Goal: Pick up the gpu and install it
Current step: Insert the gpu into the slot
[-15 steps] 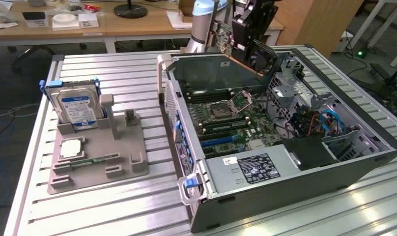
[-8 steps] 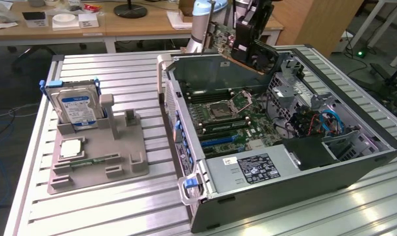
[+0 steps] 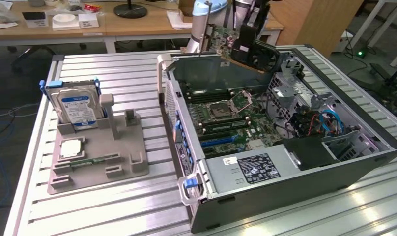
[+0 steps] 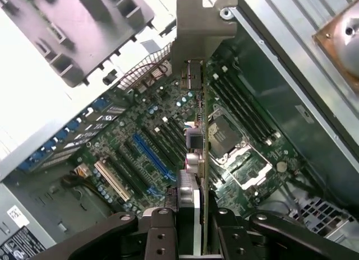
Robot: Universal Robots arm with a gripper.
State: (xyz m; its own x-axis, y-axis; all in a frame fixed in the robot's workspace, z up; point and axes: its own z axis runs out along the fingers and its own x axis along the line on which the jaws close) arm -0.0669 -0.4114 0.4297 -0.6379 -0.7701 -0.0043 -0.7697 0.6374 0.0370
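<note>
The gpu (image 3: 245,48) hangs tilted in the air above the far rim of the open computer case (image 3: 355,162). My gripper (image 3: 249,24) is shut on its upper edge. In the wrist view the gpu (image 4: 196,137) shows edge-on between my gripper's (image 4: 193,218) fingers, with its silver bracket (image 4: 199,36) at the top of the picture. Beneath it lies the green motherboard (image 4: 140,131) with a long blue slot (image 4: 152,154) and the CPU socket (image 4: 227,138). The card is well above the motherboard (image 3: 225,118) and touches nothing.
A grey fixture tray (image 3: 97,169) stands on the slatted table at the exterior view's left. It holds an upright hard drive (image 3: 77,108), a CPU chip (image 3: 70,147) and a memory stick (image 3: 94,161). The case holds a power supply (image 3: 251,169) and blue cables (image 3: 333,123).
</note>
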